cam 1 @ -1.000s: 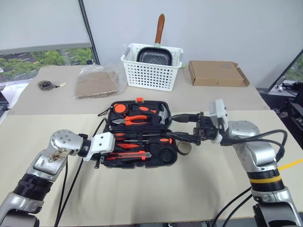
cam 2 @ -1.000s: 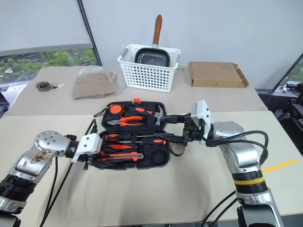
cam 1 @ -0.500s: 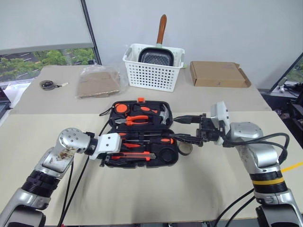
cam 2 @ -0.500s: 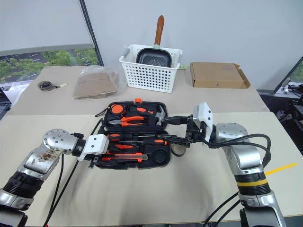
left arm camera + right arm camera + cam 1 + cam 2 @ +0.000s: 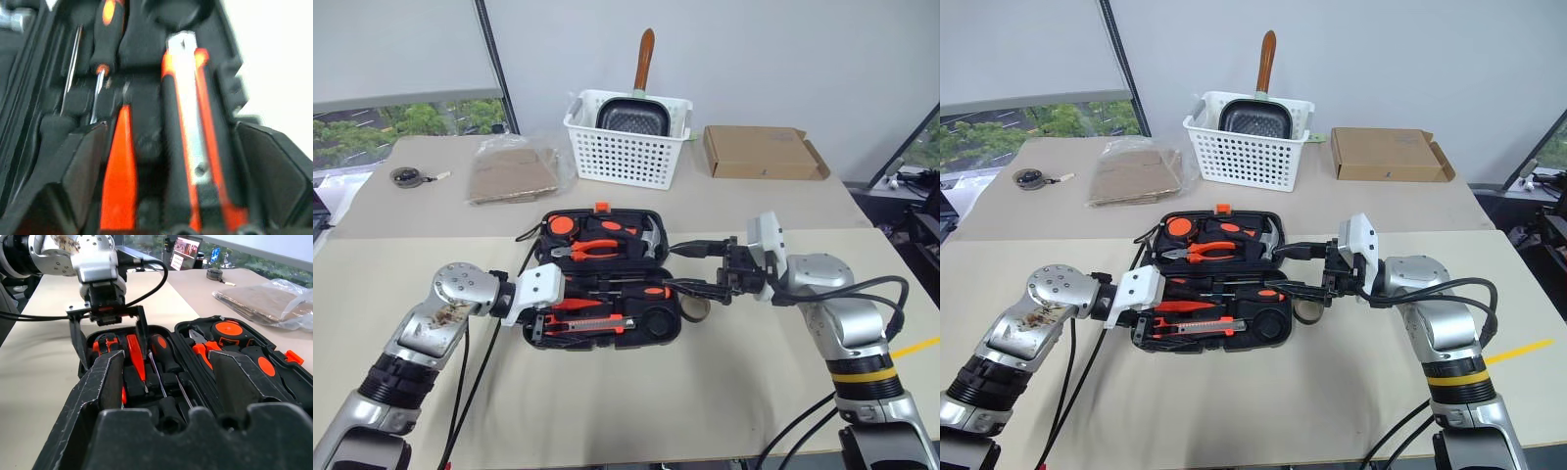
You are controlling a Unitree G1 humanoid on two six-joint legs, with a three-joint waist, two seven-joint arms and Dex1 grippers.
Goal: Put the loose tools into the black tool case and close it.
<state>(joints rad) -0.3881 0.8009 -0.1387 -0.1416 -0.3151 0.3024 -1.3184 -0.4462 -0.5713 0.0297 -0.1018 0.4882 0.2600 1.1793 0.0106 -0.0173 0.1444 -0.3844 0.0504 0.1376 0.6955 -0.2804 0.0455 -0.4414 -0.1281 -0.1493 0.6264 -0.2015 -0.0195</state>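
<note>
Your left gripper (image 5: pixel 108 335) has spread its fingers since a second ago — nothing held. It hovers over the black tool case (image 5: pixel 603 279), which lies open on the table; the utility knife (image 5: pixel 188 122) and screwdrivers (image 5: pixel 625 290) sit slotted inside. Your right gripper (image 5: pixel 677 266) is open, empty.

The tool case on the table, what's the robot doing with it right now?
The black tool case lies open with screwdrivers and the utility knife in its slots. The left gripper hovers over the knife end, jaws open and empty. The right gripper waits open at the other end, near the tape roll still outside.
</note>
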